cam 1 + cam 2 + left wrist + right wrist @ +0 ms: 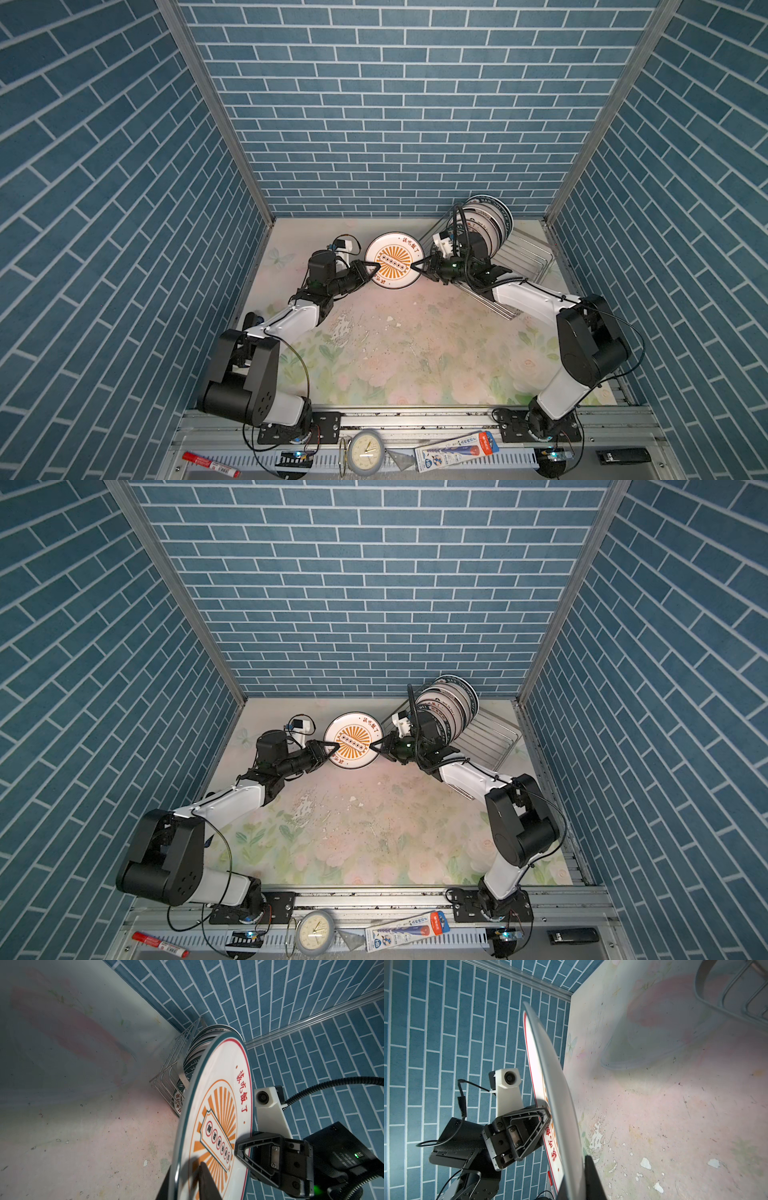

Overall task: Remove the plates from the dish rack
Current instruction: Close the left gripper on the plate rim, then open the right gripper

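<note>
A white plate (394, 261) (352, 741) with an orange sunburst and red characters hangs on edge above the table, held from both sides. My left gripper (376, 266) (185, 1169) is shut on its left rim, one finger on the printed face and one behind. My right gripper (413, 266) (575, 1169) is shut on the opposite rim, and the right wrist view shows the plate nearly edge-on. Behind the right arm stands the wire dish rack (528, 253) (166, 1076), with several green-rimmed plates (488, 222) (199, 1047) upright at its far end.
Blue brick walls close in the floral table (395, 353) on three sides. On the front rail lie a red marker (210, 463), a small grey clock (365, 453), a pen package (455, 451) and a black block (622, 456). The right forearm lies over the rack's near end.
</note>
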You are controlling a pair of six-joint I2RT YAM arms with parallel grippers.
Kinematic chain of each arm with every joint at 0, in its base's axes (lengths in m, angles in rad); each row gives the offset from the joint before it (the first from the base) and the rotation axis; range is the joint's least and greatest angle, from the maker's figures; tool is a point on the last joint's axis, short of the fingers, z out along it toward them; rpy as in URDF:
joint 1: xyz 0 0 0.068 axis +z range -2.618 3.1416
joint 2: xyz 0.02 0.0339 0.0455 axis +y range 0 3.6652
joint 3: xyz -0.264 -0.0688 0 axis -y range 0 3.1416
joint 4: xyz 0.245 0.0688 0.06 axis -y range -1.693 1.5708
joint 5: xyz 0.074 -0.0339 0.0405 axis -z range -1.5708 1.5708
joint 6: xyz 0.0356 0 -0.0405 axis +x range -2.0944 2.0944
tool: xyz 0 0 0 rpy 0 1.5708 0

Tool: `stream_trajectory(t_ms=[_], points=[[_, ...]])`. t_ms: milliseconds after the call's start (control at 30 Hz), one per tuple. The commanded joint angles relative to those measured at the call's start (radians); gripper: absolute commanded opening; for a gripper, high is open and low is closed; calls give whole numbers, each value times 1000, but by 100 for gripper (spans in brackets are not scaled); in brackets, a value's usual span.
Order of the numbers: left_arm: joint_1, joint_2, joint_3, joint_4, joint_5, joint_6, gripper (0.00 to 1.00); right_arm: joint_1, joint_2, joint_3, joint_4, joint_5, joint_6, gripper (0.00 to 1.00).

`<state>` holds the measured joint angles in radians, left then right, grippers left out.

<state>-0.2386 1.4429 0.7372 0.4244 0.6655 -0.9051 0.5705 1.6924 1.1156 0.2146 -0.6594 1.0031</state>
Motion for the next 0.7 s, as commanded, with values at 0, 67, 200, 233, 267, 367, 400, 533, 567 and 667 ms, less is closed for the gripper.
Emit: stream_trajectory(t_ms=[0, 67, 200, 233, 267, 367, 400, 533, 567, 667], points=[[-7, -15, -18, 21, 46, 40, 3, 35, 26, 73, 6, -8, -45, 0], [0, -19, -23, 29, 58, 28, 2, 38, 29, 82, 11, -8, -46, 5], [22, -44, -25, -9, 54, 28, 0, 38, 34, 89, 21, -7, -46, 13], [28, -53, -25, -12, 56, 28, 0, 38, 33, 83, 28, -1, -45, 14], [31, -60, -25, -19, 58, 28, 0, 39, 30, 74, 52, 10, -38, 16], [36, -82, -21, -39, 64, 28, 0, 39, 34, 72, 80, 14, -26, 23], [37, -88, -18, -54, 61, 30, 0, 39, 38, 73, 87, 10, -22, 27], [49, -107, -7, -105, 48, 36, 0, 39, 47, 70, 105, 14, -11, 39], [54, -112, -8, -117, 44, 36, 0, 38, 47, 69, 105, 19, -11, 43], [72, -125, -12, -141, 36, 38, 0, 38, 46, 67, 95, 34, -17, 46]])
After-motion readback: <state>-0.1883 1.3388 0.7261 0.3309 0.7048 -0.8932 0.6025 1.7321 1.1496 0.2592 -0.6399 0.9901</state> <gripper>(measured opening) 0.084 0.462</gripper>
